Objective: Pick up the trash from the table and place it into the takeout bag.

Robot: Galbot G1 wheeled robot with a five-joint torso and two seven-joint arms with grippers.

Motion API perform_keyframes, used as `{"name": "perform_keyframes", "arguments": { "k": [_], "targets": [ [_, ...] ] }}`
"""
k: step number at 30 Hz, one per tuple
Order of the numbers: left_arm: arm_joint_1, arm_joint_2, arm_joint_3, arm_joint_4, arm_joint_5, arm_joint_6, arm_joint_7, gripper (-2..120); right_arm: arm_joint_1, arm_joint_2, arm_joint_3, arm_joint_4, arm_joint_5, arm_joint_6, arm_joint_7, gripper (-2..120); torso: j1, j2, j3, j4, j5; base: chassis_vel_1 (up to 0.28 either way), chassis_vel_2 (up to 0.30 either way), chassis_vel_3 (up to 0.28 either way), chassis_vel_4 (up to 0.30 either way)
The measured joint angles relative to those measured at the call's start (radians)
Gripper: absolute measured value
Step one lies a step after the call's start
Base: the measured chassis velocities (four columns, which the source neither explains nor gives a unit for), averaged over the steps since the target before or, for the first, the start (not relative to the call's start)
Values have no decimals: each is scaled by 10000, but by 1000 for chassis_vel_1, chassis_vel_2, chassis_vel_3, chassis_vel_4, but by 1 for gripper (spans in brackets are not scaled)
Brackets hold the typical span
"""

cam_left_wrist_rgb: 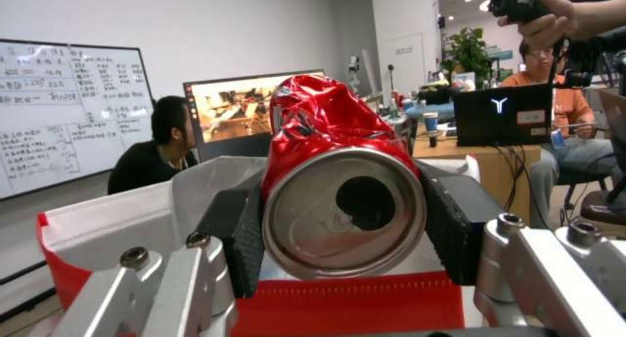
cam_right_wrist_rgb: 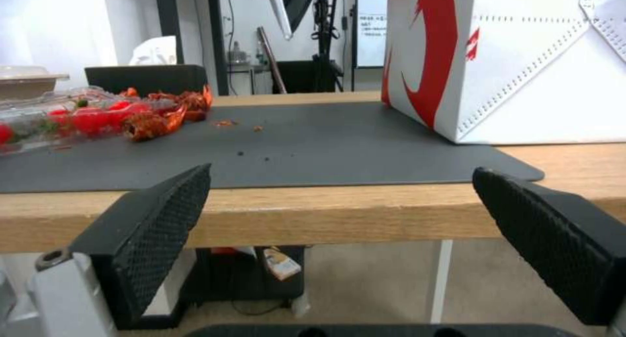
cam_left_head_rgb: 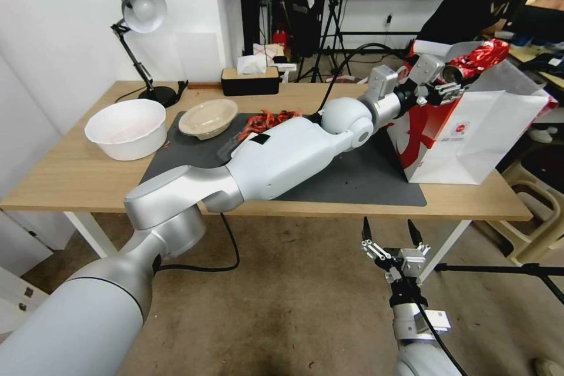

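On the tabletop (cam_left_head_rgb: 70,176), a white bowl (cam_left_head_rgb: 125,128) sits left of the dark mat (cam_left_head_rgb: 364,179), where a beige shallow bowl (cam_left_head_rgb: 208,118) rests. The left gripper (cam_left_head_rgb: 446,83), its jaws clamped on the crushed red can (cam_left_wrist_rgb: 339,180), hangs over the takeout bag's (cam_left_head_rgb: 470,147) open top at the right end. The right gripper (cam_left_head_rgb: 389,234) waits below the tabletop edge, jaws wide.
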Motion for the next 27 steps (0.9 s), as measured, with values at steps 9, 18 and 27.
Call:
{"name": "perform_keyframes", "arguments": {
  "k": [9, 18, 27],
  "targets": [
    [-9, -185, -51, 388, 105, -77, 118, 83, -26, 57, 7, -3, -12, 32, -5, 100, 0, 0, 0, -2, 0, 0, 0, 0, 0],
    [198, 105, -775, 264, 138, -31, 56, 100, -35, 42, 30, 18, -14, 39, 2, 100, 0, 0, 0, -5, -1, 0, 0, 0, 0],
    [1731, 2133, -2241, -1669, 209, 366, -524, 100, -25, 57, -2, 94, -29, 30, 5, 100, 0, 0, 0, -1, -6, 0, 0, 0, 0]
  ]
}}
